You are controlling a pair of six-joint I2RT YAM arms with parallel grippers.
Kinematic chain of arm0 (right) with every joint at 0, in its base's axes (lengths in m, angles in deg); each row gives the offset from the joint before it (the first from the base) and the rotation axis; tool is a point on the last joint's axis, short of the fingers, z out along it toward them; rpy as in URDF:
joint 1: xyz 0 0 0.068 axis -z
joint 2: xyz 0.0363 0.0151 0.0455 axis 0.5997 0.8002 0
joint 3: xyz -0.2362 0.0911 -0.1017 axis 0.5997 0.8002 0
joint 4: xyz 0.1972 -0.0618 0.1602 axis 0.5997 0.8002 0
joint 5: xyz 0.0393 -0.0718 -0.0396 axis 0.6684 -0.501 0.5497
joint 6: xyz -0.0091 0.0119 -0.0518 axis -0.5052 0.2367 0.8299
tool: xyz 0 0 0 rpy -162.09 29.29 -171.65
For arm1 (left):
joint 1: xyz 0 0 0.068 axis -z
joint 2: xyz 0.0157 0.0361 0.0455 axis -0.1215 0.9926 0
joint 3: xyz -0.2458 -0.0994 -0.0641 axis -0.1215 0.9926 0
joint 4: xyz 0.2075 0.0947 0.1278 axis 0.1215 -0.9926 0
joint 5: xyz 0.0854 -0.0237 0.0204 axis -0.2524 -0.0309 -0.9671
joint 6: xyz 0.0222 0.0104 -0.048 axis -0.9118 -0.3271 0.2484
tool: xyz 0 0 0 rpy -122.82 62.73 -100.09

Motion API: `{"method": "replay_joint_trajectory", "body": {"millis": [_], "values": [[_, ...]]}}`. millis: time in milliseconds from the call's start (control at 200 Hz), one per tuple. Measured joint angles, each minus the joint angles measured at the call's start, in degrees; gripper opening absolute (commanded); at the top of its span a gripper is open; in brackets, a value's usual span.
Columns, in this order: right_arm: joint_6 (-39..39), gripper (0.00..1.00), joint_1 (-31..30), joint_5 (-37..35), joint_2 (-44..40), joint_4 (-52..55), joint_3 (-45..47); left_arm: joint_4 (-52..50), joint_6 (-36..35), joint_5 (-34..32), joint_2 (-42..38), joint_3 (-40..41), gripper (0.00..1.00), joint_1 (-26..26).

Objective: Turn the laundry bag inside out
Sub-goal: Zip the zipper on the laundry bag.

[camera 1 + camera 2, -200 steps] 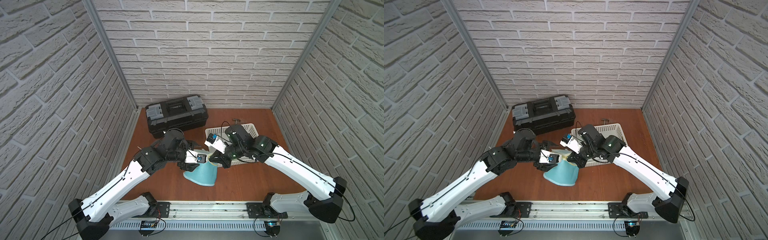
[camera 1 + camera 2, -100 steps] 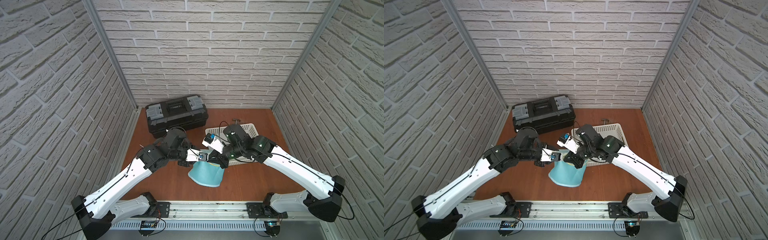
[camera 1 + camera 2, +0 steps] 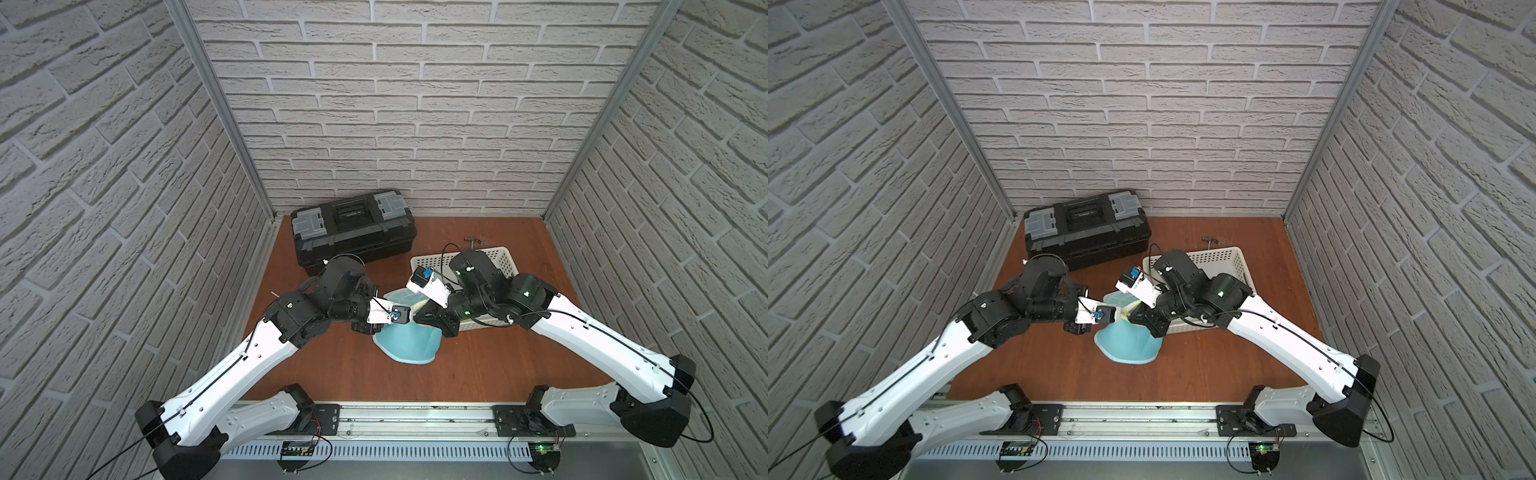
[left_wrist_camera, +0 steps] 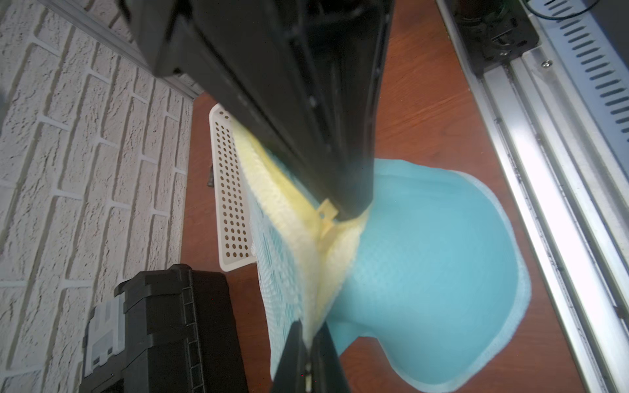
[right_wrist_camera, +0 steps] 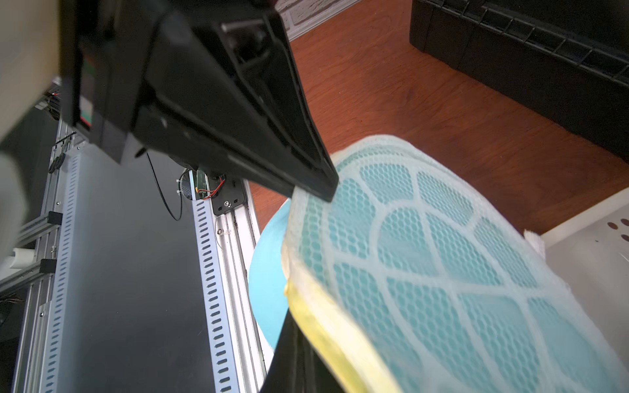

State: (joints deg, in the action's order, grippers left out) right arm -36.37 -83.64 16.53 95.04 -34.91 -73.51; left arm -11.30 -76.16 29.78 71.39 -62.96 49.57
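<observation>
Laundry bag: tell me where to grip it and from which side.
Grip the yellow trim on top of the laundry bag, coming in from opposite sides, as the left gripper and right gripper do now. The trim looks like the firmest edge and is raised off the table; the rest hangs limp.

The left gripper point(image 4: 308, 335) closes on the bag point(image 3: 405, 347).
From wide open beside the bag's top 1 second ago, its jaws now pinch together on the yellow trim point(image 4: 335, 251). The blue skirt point(image 3: 1127, 347), then a cone flaring toward the left arm point(image 3: 266, 357), now hangs squarer and slightly further right in both top views.
</observation>
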Motion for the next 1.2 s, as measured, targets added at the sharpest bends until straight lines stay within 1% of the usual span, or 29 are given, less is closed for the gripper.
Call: {"method": "replay_joint_trajectory", "body": {"millis": [220,470,475,485,535,565,605,635,675,715,785,940,1025,1085,1200], "values": [[0.13,0.03,2.21,-0.74,-4.57,0.68,2.97,-0.17,-0.44,1.44,-5.01,2.21,0.00,-3.63],[0.52,0.03,5.60,0.20,-6.25,2.36,4.96,-0.39,-1.01,2.73,-9.51,4.55,0.00,-7.28],[0.52,0.03,5.62,0.22,-6.25,2.38,4.96,-0.42,-1.03,2.78,-9.60,4.59,0.01,-7.32],[0.57,0.03,5.66,0.28,-6.25,2.38,4.96,-0.42,-1.03,2.82,-9.66,4.59,0.06,-7.39],[0.70,0.03,5.75,0.37,-6.25,2.43,4.96,-0.48,-1.05,2.95,-9.99,4.61,0.35,-7.74],[0.74,0.03,5.77,0.28,-6.25,2.71,4.94,-0.42,-1.22,2.95,-10.08,4.61,0.47,-7.85],[0.85,0.03,5.90,0.24,-6.19,3.54,4.96,-0.28,-0.87,2.82,-10.21,4.66,0.59,-8.13],[0.90,0.03,6.01,0.24,-6.05,4.22,4.94,-0.13,-0.76,2.80,-10.21,4.70,0.64,-8.22],[0.94,0.03,6.08,0.39,-5.75,4.85,4.87,0.07,-0.31,2.84,-10.12,4.72,0.69,-8.33],[1.03,0.03,5.99,0.52,-5.18,5.46,4.57,0.37,0.11,2.89,-9.90,4.72,0.72,-8.11],[1.01,0.03,5.33,0.68,-4.09,5.73,4.07,1.03,0.98,2.95,-9.20,4.68,0.75,-6.62],[0.61,0.03,3.02,1.03,-1.84,5.53,2.23,1.53,2.75,1.62,-5.42,3.48,0.79,0.63],[0.28,0.03,1.79,1.27,-0.85,5.14,1.14,1.77,3.34,0.79,-2.58,2.34,0.80,3.69],[0.20,0.03,1.11,1.36,-0.33,4.90,0.50,1.99,3.61,0.35,-0.79,1.62,0.80,4.83],[0.17,0.03,0.42,1.49,0.22,4.42,-0.33,2.21,3.65,-0.66,1.57,0.94,0.77,5.11]]}}
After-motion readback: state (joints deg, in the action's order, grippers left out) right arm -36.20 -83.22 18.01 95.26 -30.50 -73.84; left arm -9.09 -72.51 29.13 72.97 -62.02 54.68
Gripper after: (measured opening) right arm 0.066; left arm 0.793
